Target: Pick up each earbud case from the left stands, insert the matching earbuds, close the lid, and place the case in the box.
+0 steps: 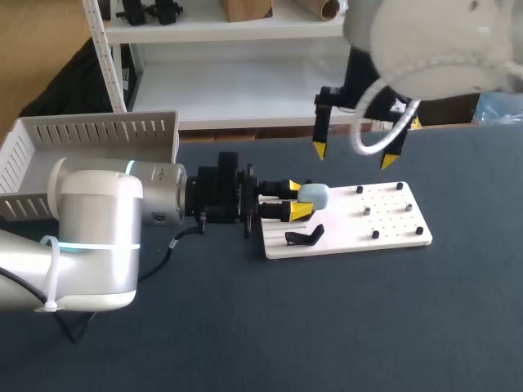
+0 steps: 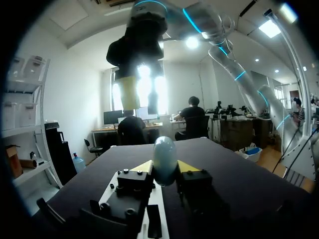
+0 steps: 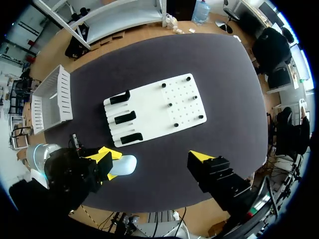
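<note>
Late stage, by my read. One pale blue earbud case [image 1: 315, 194] is off its stand and in the left gripper [image 1: 297, 200], whose yellow fingertips press it from both sides. In the left wrist view it sits upright between them, w/ the lid looking closed (a smooth oval, no gap I can make out). So pickup is done for this one. Only drop-off is left. I see no case in the white box [image 1: 98, 131] at the far left.

The case hangs over the left end of the white board [image 1: 392, 219], just far of the one black stand [image 1: 304, 237] that shows in the head view. The right wrist view shows three such stands, none w/ a case on it as far as I can tell. Small dark bits [image 1: 367, 210] dot the board's right half, pegs set in its holes.

The right gripper [image 1: 352, 155] hangs above the board's far edge, fingers wide apart w/ nothing between them, clear of the case and to its right.
</note>
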You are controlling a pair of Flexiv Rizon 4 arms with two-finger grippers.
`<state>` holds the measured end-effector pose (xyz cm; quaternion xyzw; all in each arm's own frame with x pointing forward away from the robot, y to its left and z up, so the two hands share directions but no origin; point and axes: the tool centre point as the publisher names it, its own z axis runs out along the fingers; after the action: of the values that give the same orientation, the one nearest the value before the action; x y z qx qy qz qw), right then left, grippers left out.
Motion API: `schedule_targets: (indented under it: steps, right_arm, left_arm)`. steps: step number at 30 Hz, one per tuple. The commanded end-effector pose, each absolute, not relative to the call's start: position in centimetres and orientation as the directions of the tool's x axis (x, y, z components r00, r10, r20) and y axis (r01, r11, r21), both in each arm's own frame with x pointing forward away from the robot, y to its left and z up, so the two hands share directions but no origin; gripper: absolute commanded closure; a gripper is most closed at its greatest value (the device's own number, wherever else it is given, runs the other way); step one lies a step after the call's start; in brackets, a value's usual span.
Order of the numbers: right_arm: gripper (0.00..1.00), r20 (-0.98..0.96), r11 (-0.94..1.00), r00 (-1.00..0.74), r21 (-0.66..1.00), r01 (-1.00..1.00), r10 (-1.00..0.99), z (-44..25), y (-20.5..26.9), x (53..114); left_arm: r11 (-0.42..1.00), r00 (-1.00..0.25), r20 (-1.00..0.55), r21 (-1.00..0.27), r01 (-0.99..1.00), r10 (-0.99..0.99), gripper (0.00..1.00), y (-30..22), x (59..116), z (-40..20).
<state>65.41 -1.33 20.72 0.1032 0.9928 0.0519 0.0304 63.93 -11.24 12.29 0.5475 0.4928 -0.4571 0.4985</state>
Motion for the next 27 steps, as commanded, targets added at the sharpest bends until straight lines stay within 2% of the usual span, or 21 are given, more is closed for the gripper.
schedule_targets:
  steps: [1,7,15,27]
  right_arm:
    - [0.0,-0.172,0.958,-0.958,0.211,0.193,0.231,22.0,-3.7,63.0]
    - [0.0,-0.172,0.955,-0.957,0.225,0.193,0.234,22.1,-3.9,63.0]
    - [0.0,-0.172,0.955,-0.957,0.225,0.193,0.234,22.1,-3.9,63.0]
    - [0.0,-0.172,0.955,-0.957,0.225,0.193,0.234,22.1,-3.9,63.0]
  left_arm:
    - [0.024,0.108,-0.99,0.111,0.994,0.093,1.0,-10.3,64.3,12.7]
    - [0.219,0.178,-0.97,0.211,0.953,0.164,1.0,-3.9,66.9,16.2]
    - [0.388,0.238,-0.932,0.333,0.86,0.272,1.0,2.5,69.9,20.0]
    - [0.596,0.13,-0.911,0.358,0.719,0.39,1.0,10.9,76.2,20.6]
